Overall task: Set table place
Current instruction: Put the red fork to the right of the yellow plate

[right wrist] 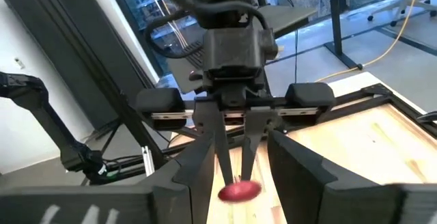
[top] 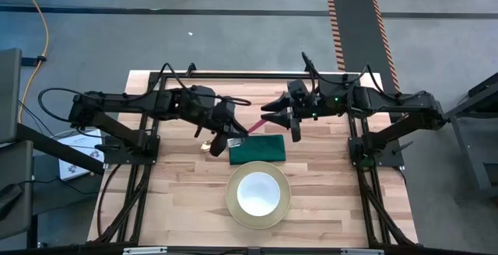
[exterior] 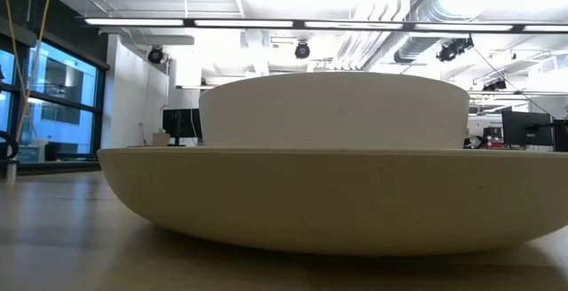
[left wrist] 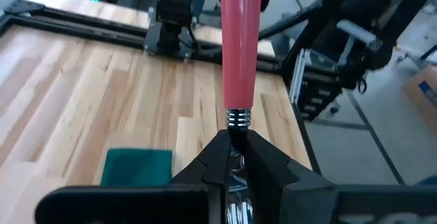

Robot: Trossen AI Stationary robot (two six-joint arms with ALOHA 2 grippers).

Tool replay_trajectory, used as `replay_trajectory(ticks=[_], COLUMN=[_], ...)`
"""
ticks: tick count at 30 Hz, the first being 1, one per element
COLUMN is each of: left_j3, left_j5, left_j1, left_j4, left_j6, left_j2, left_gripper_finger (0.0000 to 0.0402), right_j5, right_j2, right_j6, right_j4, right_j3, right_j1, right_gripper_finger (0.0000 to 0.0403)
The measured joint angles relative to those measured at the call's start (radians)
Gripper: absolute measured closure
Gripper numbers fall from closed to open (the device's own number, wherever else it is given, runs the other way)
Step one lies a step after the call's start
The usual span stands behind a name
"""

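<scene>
My left gripper (top: 237, 132) is shut on a pink-handled metal fork (left wrist: 240, 39), held in the air above the middle of the wooden table (top: 163, 200). The pink handle (top: 257, 121) points toward my right gripper (top: 274, 117). That gripper is open, and the handle's free end (right wrist: 239, 191) lies between its fingers (right wrist: 198, 179) without visibly touching them. A dark green folded napkin (top: 257, 149) lies flat just below both grippers. Nearer the front edge stands a pale yellow plate (top: 233, 208) with a white bowl (top: 258, 193) on it. My left gripper pinches the fork's metal neck (left wrist: 236, 154) between its two fingers, just behind the ribbed collar at the pink handle's base. The fingers lie across the fork. The fork is lifted clear of the table, and its handle sticks out from the fingertips toward the right arm.
The black frame runs along the table's far edge (top: 249, 75), and both arms' bases stand on it at the left and right. In the low view the plate (exterior: 328, 202) and bowl (exterior: 333, 109) fill the picture. Bare wood lies to the left and right of the plate.
</scene>
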Motion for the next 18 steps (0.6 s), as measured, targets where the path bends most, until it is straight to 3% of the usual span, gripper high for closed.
replay_trajectory(ticks=[18], left_j3=[0.0], left_j5=[-0.03], left_j1=[0.001], left_j4=[0.19], left_j6=[-0.04], left_j2=[0.0], left_gripper_finger=[0.0374], right_j5=[0.031], right_j2=[0.0], right_j6=[-0.026], right_j4=[0.061], right_j3=[0.0], right_j1=[0.0], right_gripper_finger=[0.0274])
